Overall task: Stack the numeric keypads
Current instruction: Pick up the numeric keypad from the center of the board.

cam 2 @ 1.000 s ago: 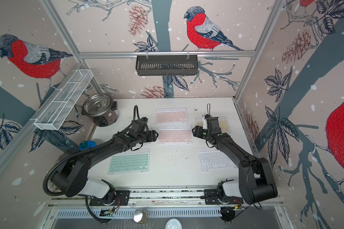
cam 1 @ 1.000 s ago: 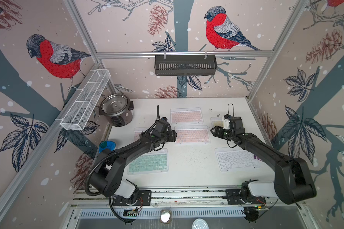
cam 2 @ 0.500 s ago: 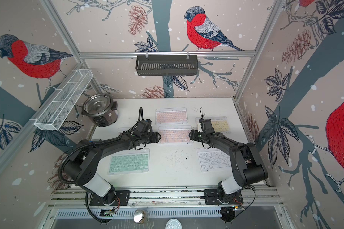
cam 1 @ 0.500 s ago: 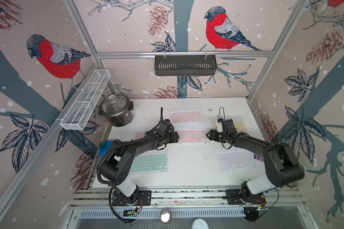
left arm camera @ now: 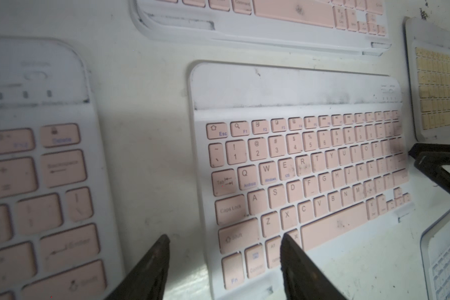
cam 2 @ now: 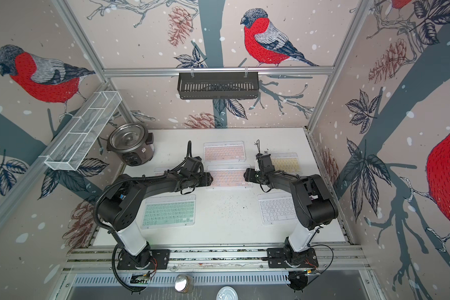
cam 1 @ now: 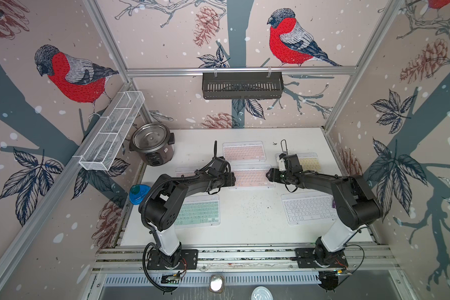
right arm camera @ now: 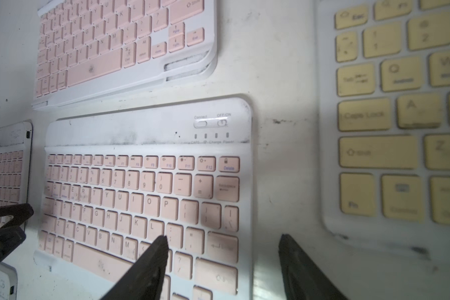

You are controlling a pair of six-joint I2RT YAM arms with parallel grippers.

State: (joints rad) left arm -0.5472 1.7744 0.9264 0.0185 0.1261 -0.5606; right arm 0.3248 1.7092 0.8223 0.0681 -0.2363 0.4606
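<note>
While the flat pink-keyed keypad with white frame lies on the white desk, the black left hand is open at its left edge and the black right hand open at its right edge; both hold nothing.

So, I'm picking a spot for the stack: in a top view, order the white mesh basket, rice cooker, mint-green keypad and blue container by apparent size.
1. white mesh basket, though it hangs nearer the camera.
2. rice cooker and mint-green keypad: alike, not ranked.
3. blue container.
</note>
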